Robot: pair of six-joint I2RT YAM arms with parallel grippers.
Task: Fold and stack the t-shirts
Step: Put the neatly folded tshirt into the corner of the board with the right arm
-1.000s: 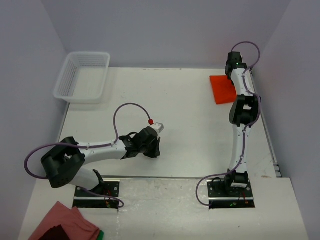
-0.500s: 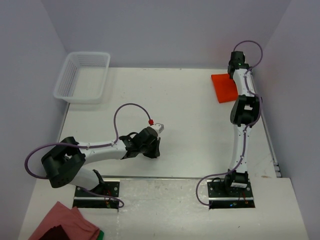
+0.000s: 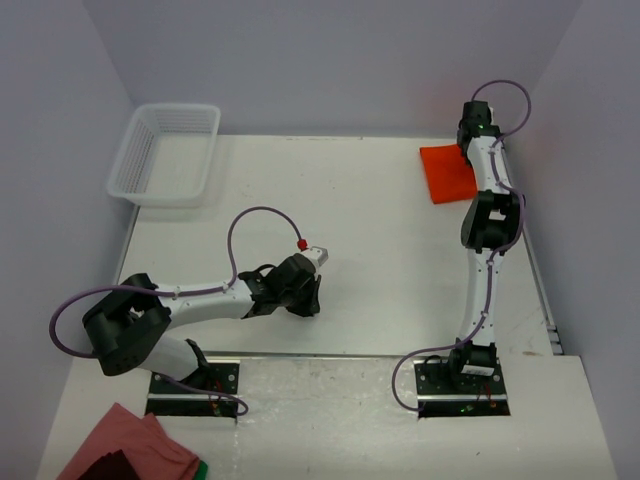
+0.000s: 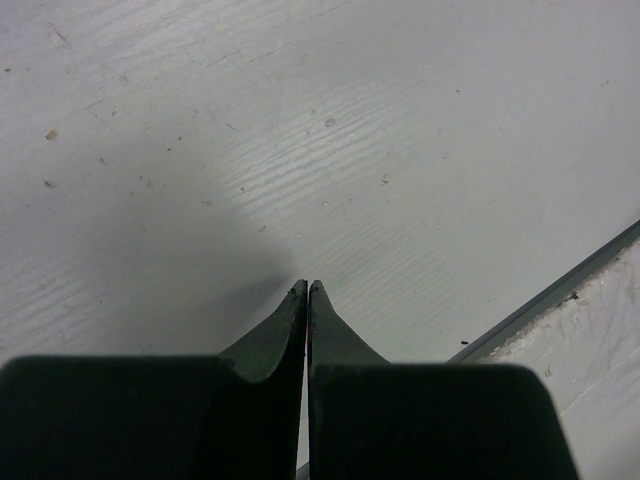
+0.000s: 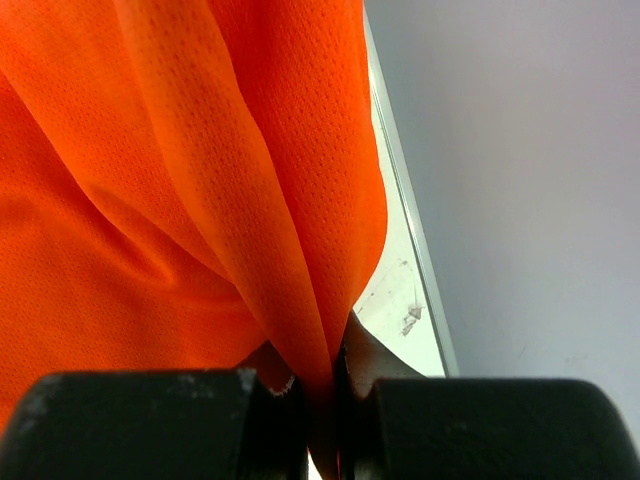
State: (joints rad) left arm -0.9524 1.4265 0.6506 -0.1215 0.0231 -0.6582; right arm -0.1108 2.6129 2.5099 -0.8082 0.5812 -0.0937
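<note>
A folded bright orange-red t-shirt [image 3: 446, 172] lies at the far right of the table, near the back wall. My right gripper [image 3: 466, 150] is shut on its edge; in the right wrist view the orange fabric [image 5: 200, 180] bunches into folds pinched between the black fingers [image 5: 330, 375]. My left gripper [image 3: 305, 300] rests low over the bare table at the near middle, shut and empty, its tips [image 4: 307, 290] closed together above the white surface.
A white mesh basket [image 3: 166, 152] stands at the back left. A pinkish-red cloth [image 3: 130, 450] lies on the near shelf at bottom left. The table's right edge [image 5: 405, 230] and the wall are just beside the shirt.
My right gripper has drawn the shirt a little further toward the back right corner; the shirt has shifted and turned slightly. The left arm has not moved.
</note>
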